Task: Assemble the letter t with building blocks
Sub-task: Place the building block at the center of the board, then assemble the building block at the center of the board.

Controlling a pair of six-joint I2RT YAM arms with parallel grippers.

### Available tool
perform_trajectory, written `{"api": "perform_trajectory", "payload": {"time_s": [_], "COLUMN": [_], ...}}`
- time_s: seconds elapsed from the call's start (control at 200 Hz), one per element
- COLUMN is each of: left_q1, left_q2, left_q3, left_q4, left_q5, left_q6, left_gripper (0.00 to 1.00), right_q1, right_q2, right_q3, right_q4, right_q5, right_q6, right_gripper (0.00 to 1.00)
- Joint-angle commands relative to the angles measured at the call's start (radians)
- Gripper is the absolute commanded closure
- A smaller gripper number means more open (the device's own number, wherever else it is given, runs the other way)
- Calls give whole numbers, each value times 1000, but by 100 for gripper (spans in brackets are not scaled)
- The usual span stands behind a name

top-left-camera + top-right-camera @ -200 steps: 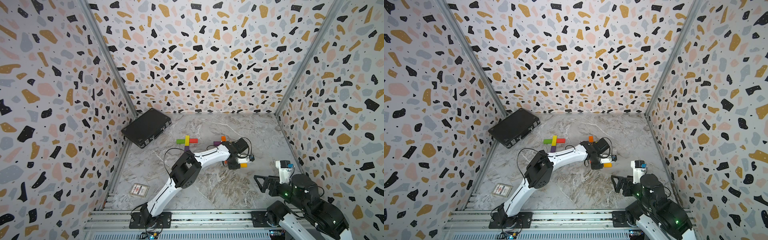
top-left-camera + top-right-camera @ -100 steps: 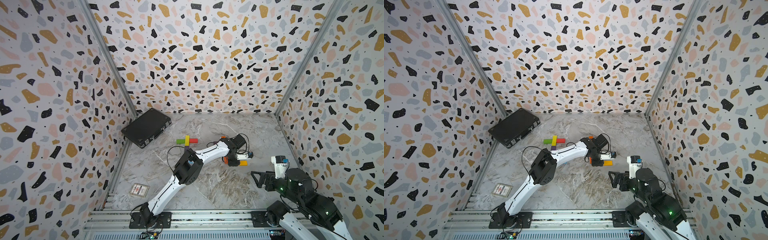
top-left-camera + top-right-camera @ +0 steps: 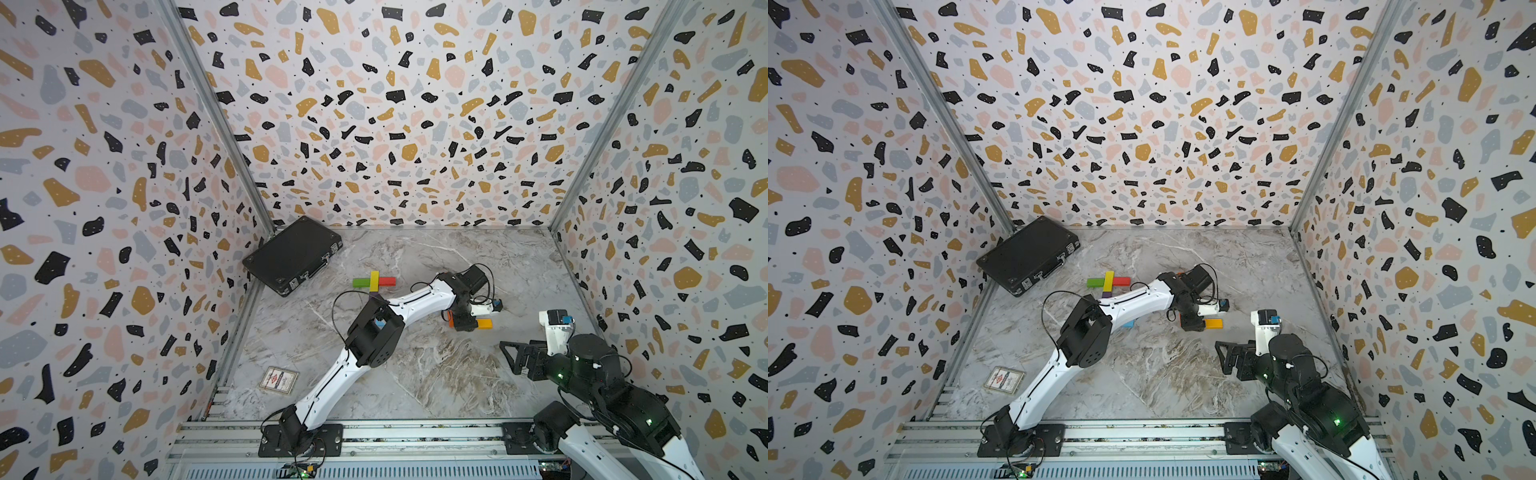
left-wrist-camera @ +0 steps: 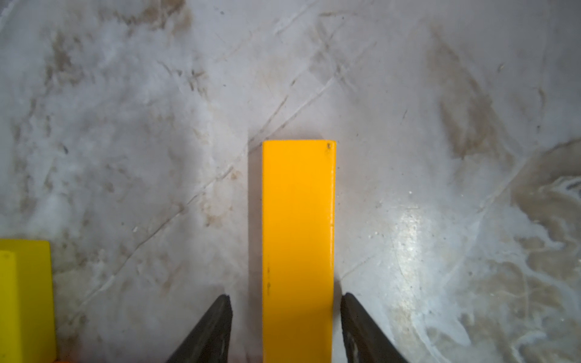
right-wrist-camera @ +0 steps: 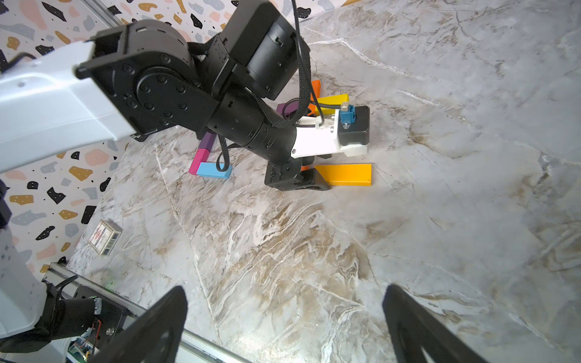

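A long orange building block (image 4: 298, 235) lies flat on the marble table. My left gripper (image 4: 285, 296) is open and straddles its near end, with a gap on each side. Both top views show this block (image 3: 484, 323) (image 3: 1213, 323) sticking out from under the left gripper (image 3: 463, 322). Green (image 3: 360, 282), yellow (image 3: 374, 281) and red (image 3: 387, 281) blocks form a cross at the back, with a purple block (image 3: 376, 296) below it. My right gripper (image 5: 284, 288) is open and empty above bare table, right of the orange block (image 5: 345, 174).
Loose blocks lie behind the left arm: blue (image 5: 213, 169), pink (image 5: 198, 162), purple (image 5: 207, 141), yellow (image 5: 330, 102) and orange (image 5: 315, 88). A black case (image 3: 293, 255) sits at the back left. A small card box (image 3: 279, 379) lies front left. Patterned walls enclose the table.
The left gripper's jaws have spread apart off the orange block, which has moved slightly toward the back. The right arm has shifted slightly to the left.
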Motion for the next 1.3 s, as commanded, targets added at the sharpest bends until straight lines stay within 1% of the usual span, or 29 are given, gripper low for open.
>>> {"api": "perform_trajectory", "payload": {"time_s": [0.0, 0.09, 0.2, 0.24, 0.305, 0.38, 0.476, 0.486, 0.521, 0.531, 0.596, 0.636, 0.686, 0.751, 0.801, 0.866, 0.911, 0.981, 1.006, 1.061, 1.096, 1.136, 1.206, 1.296], "left_q1": [1, 3, 3, 6, 23, 66, 149, 159, 199, 209, 275, 303, 323, 341, 356, 373, 385, 409, 419, 443, 456, 470, 479, 483], "left_q2": [-67, -122, -221, -265, -354, -468, -615, -631, -683, -703, -821, -890, -966, -1030, -1060, -1087, -1096, -1093, -1086, -1067, -1053, -1042, -1026, -1000], "left_q3": [-22, -16, -23, -40, -107, -224, -429, -447, -526, -547, -688, -771, -861, -921, -961, -1017, -1059, -1112, -1128, -1159, -1181, -1210, -1260, -1271], "left_q4": [44, 47, 29, 17, 15, 25, 92, 100, 130, 140, 223, 281, 337, 340, 352, 386, 417, 445, 453, 482, 517, 571, 685, 715], "left_q5": [24, 58, 61, 51, 58, 109, 188, 198, 257, 279, 400, 446, 474, 500, 536, 583, 603, 627, 633, 671, 697, 718, 713, 724], "left_q6": [5, -3, -12, -18, -43, -93, -184, -195, -239, -253, -354, -413, -480, -558, -626, -709, -763, -825, -849, -905, -944, -978, -1047, -1072], "left_gripper": [41, 40, 37, 35, 32, 26, 19, 16, 1, 0, 0, 1, 1, 0, 0, 1, 0, 0, 0, 1, 0, 0, 1, 0], "right_q1": [4, 3, 4, 3, 3, 3, -4, -5, -6, -7, -8, -10, -11, -16, -25, -52, -90, -156, -170, -179, -188, -198, -204, -207], "right_q2": [54, 95, 136, 149, 192, 296, 413, 422, 457, 470, 547, 598, 676, 789, 862, 935, 973, 1005, 1019, 1055, 1070, 1079, 1106, 1148], "right_q3": [20, 53, 98, 104, 126, 196, 287, 293, 319, 328, 377, 399, 434, 463, 468, 461, 471, 470, 464, 452, 432, 405, 369, 374], "right_q4": [30, 59, 99, 123, 157, 143, 128, 129, 131, 131, 99, 71, 6, -52, -77, -65, -56, -25, -18, -23, -21, -6, 17, 26], "right_q5": [-16, -21, 35, 67, 65, 65, 70, 66, 47, 42, 0, -36, -82, -76, -105, -101, -136, -213, -202, -121, -108, -138, -159, -166], "right_q6": [-64, -141, -238, -268, -349, -414, -457, -469, -515, -529, -642, -719, -819, -901, -986, -1088, -1145, -1229, -1264, -1333, -1361, -1381, -1395, -1394], "right_gripper": [1, 0, 1, 1, 1, 2, 4, 4, 4, 4, 5, 5, 5, 7, 13, 16, 18, 18, 18, 17, 17, 17, 19, 21]}}
